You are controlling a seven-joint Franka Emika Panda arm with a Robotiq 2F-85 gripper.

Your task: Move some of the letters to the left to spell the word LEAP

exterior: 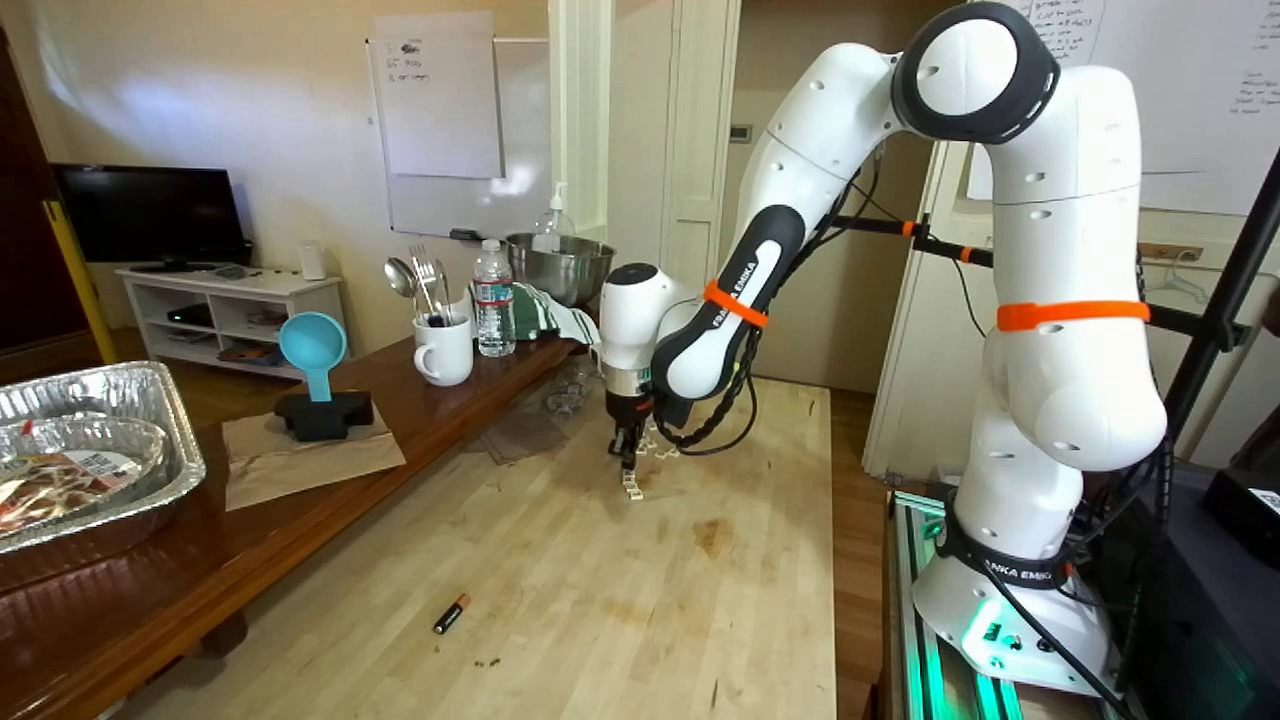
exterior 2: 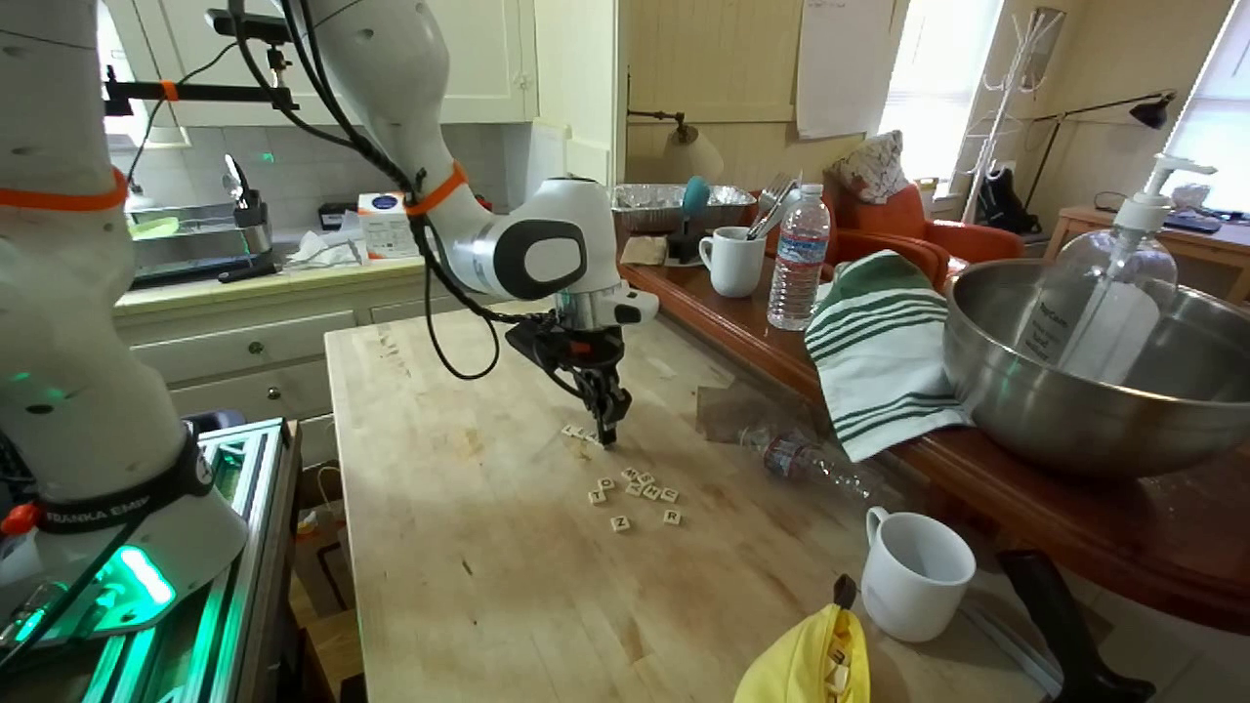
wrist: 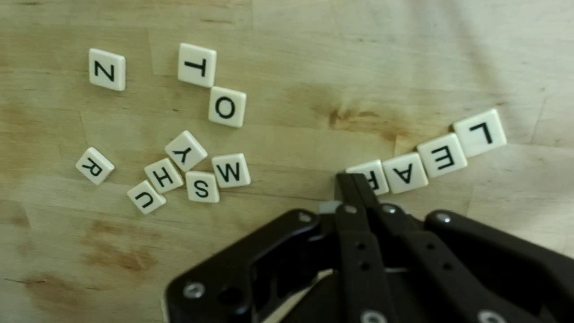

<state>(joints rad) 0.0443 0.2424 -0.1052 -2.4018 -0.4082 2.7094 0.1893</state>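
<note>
Fingers closed together, visibly empty: I find the letter row running right from them, wrist view.

Well apart from my jaws, a window glares white and the whiteboard shows a bright reflection. In the wrist view, beside my jaws, light is soft and the letters are sharp.

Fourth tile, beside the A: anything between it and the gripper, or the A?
Nothing visible. In the wrist view, the gripper overlaps the fourth tile, partly hiding its letter; whether they touch is unclear. Nothing shows between that tile and the A tile.
</note>
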